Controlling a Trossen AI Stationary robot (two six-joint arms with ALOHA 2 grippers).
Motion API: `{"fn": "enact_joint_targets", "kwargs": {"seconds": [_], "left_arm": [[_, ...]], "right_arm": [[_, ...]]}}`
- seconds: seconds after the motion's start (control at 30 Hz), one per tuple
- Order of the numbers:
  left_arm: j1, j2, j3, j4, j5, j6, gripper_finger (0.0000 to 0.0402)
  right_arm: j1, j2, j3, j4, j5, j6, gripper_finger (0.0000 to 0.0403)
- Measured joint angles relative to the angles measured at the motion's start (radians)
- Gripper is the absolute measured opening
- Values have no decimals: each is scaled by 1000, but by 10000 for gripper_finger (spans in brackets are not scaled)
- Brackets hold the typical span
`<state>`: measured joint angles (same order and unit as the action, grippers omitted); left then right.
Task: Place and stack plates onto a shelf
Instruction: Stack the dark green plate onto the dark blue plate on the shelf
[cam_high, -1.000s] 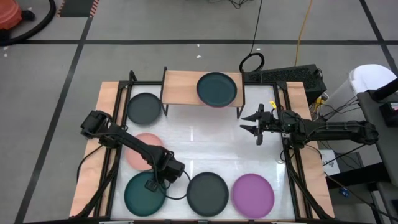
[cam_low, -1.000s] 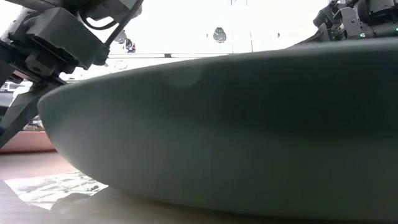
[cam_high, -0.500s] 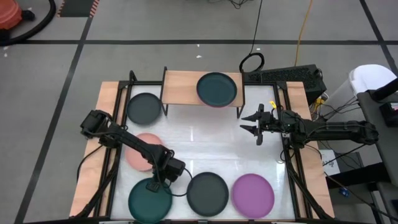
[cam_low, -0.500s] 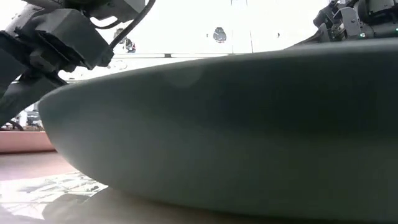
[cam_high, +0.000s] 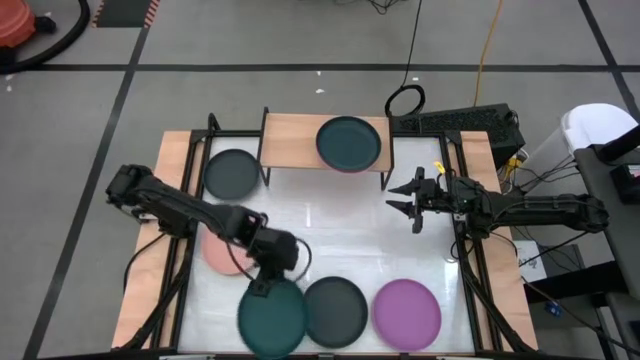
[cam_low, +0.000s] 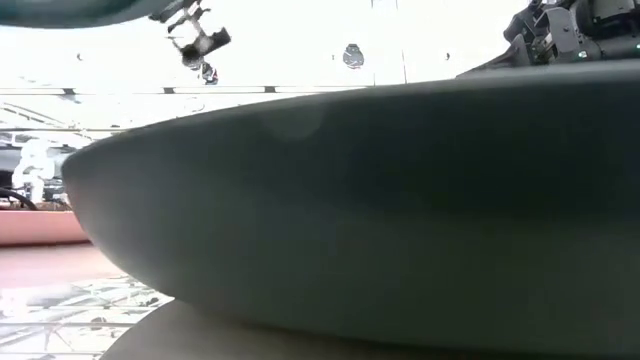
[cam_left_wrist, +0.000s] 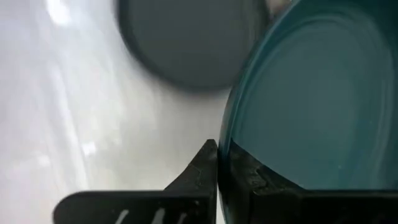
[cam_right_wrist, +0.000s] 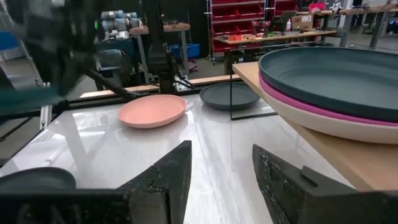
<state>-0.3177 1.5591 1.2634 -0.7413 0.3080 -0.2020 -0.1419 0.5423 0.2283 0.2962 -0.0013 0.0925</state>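
My left gripper is shut on a dark teal plate near the table's near edge, above the left rim of a charcoal plate. In the low view the teal plate's underside shows overhead. The shelf stands at the far edge and bears a stack topped by another dark teal plate, over magenta and beige plates. My right gripper hangs open to the right of the shelf, touching nothing. My left gripper holds the dark teal plate by its rim, on the plate's far side, pinched with one finger outside and the other on the inner face. It comes slanting down from the far left. The plate is lifted clear of the table.
A salmon plate lies partly under the left arm, a second charcoal plate left of the shelf, a purple plate near the near-right corner. Bare white tabletop lies in the middle. Black frame rails run along both sides.
My left gripper has lifted the dark teal plate off the table and carried it toward the right, so it now hangs over the near charcoal plate's left edge. In the low view the arm has risen out of sight. The right arm has kept still.
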Motion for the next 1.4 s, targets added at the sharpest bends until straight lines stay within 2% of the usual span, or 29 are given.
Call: {"fn": "enact_joint_targets", "kwargs": {"seconds": [0.2,0.33,0.57,0.77,1.03,1.13,1.4], "left_arm": [[48,-64,73,117,-120,70,9],[104,-75,130,91,-257,94,9],[245,-75,201,160,-331,103,20],[328,-73,201,240,-305,177,22],[445,-85,201,469,-307,218,24],[501,-86,201,536,-307,196,25],[696,-69,200,526,-280,60,25]], "right_arm": [[0,-1,0,7,0,0,151],[0,-1,0,8,0,0,151],[0,0,0,0,0,-3,151],[0,0,0,-9,0,-7,151],[0,0,0,-12,0,-20,151],[0,0,0,-27,0,8,151],[0,0,0,-28,0,1,151]]}}
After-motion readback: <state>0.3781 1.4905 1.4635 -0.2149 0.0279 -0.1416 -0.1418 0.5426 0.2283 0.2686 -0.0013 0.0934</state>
